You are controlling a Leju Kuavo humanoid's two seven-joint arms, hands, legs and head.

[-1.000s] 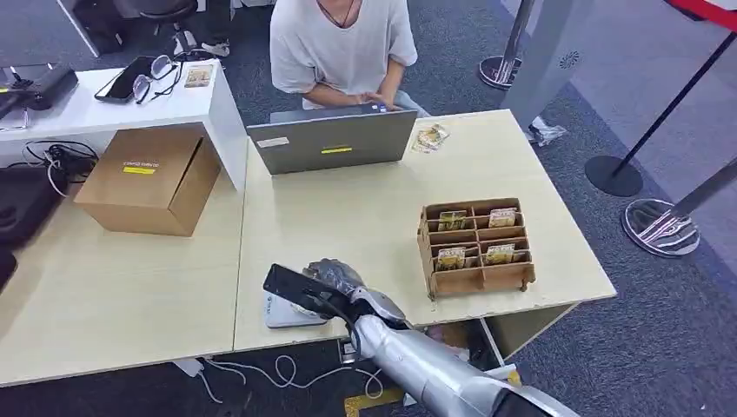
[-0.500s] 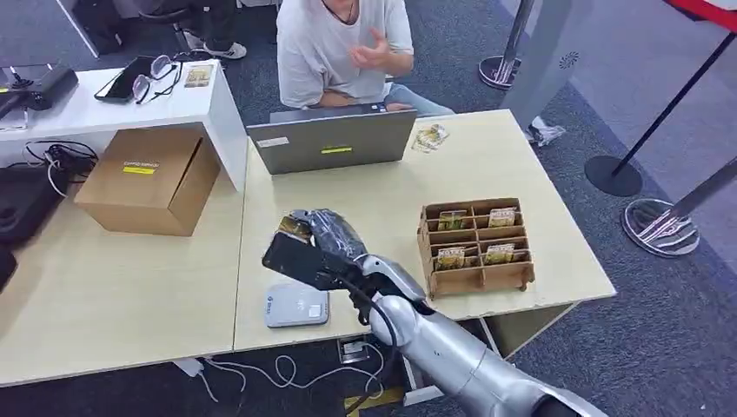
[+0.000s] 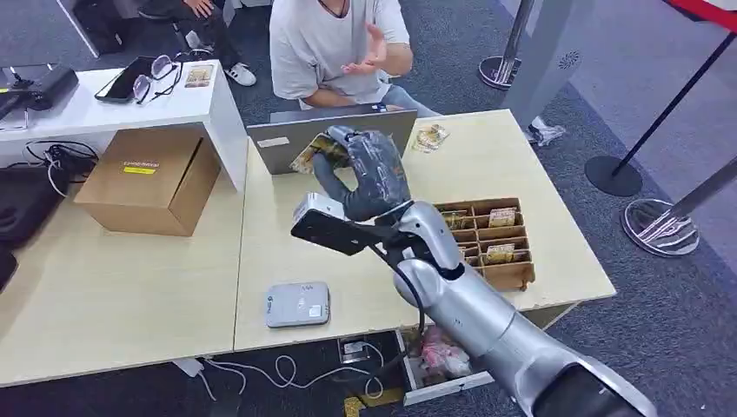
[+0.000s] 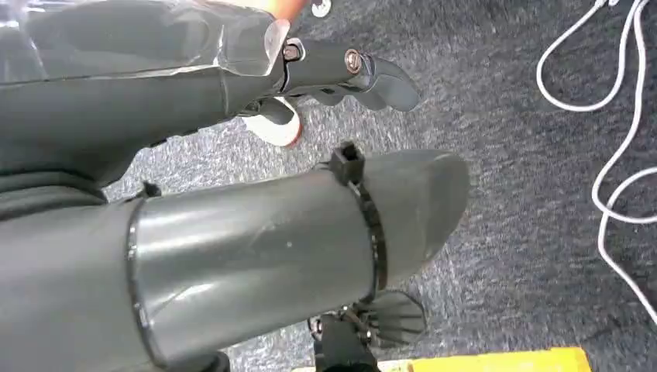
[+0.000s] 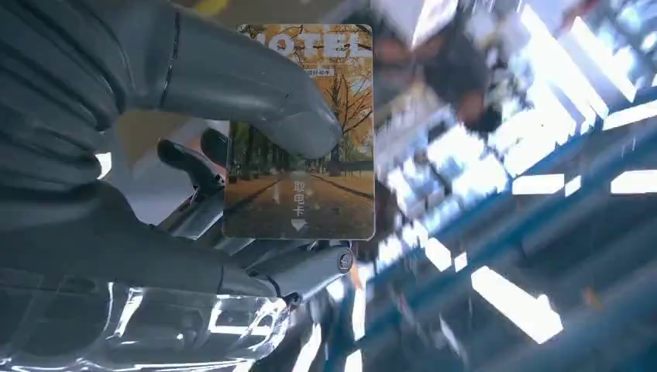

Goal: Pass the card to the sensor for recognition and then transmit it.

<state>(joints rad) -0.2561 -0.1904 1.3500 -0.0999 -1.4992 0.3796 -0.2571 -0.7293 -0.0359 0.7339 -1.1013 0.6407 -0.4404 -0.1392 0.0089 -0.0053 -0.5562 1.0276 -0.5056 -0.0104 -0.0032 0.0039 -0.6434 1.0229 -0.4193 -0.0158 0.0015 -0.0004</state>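
Raised right robot hand (image 3: 369, 178) pinching card (image 3: 315, 153) near laptop (image 3: 287, 148), arm outstretched

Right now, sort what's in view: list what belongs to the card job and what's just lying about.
Job: card, pinched in the right hand; sensor on the table; person opposite.
Lying about: laptop, cardboard box, card rack, glasses.
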